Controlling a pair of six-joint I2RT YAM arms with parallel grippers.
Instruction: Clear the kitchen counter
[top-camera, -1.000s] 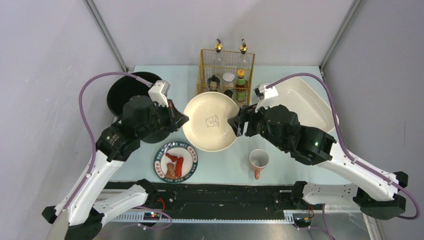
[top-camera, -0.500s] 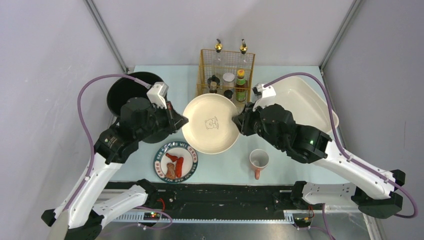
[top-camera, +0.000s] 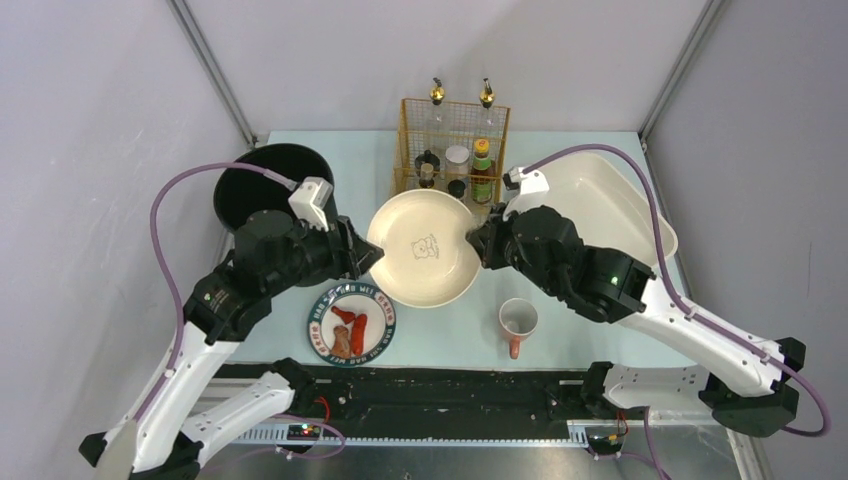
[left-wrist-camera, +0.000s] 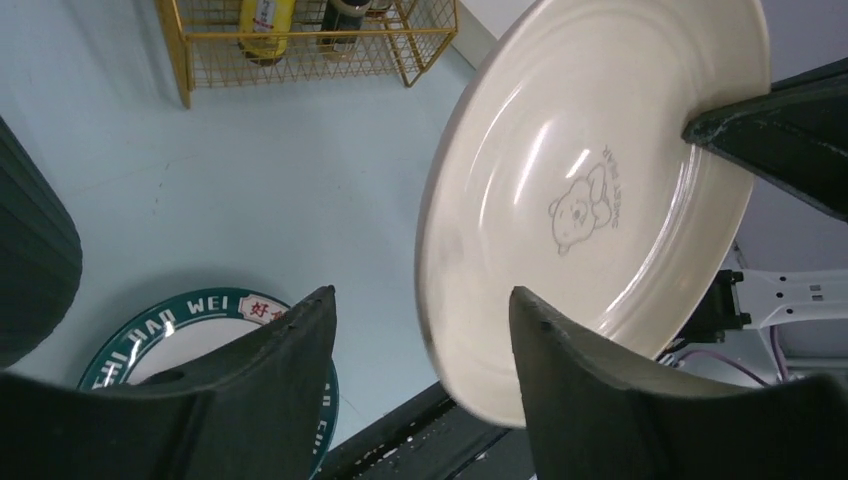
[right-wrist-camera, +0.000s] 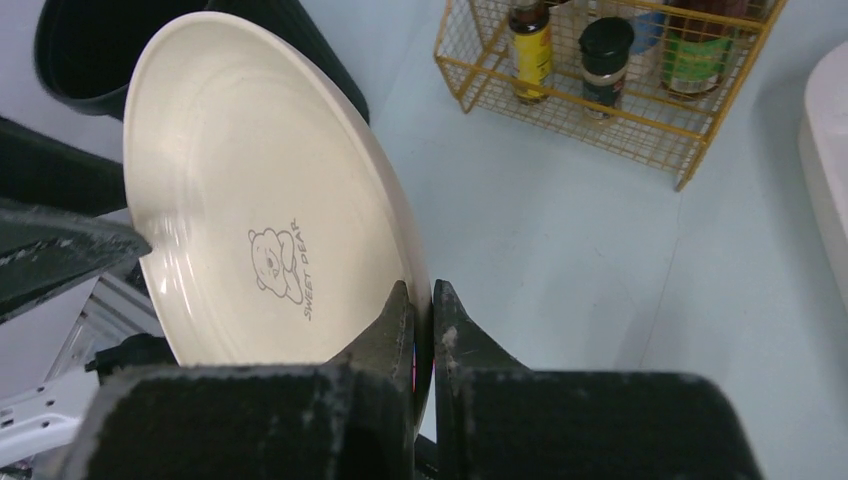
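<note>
A cream plate (top-camera: 425, 248) with a bear drawing hangs tilted above the pale mint kitchen counter (top-camera: 340, 170), between my two arms. My right gripper (top-camera: 474, 243) is shut on its right rim; in the right wrist view both fingers pinch the edge of the plate (right-wrist-camera: 260, 190) at the right gripper (right-wrist-camera: 420, 285). My left gripper (top-camera: 362, 255) sits at the plate's left rim with its jaws apart. In the left wrist view the plate (left-wrist-camera: 590, 180) has its rim between the spread fingers of the left gripper (left-wrist-camera: 422, 292), with a visible gap to the left finger.
A green-rimmed plate with red food (top-camera: 351, 322) lies near the front, with a white mug (top-camera: 518, 320) to its right. A black pot (top-camera: 262, 185) stands at the back left, a yellow wire rack of bottles (top-camera: 455, 140) at the back centre, and a white tub (top-camera: 610, 200) at the right.
My right gripper closed on the plate's right rim. My left gripper, shut on the left rim before, has opened. The plate has barely shifted.
</note>
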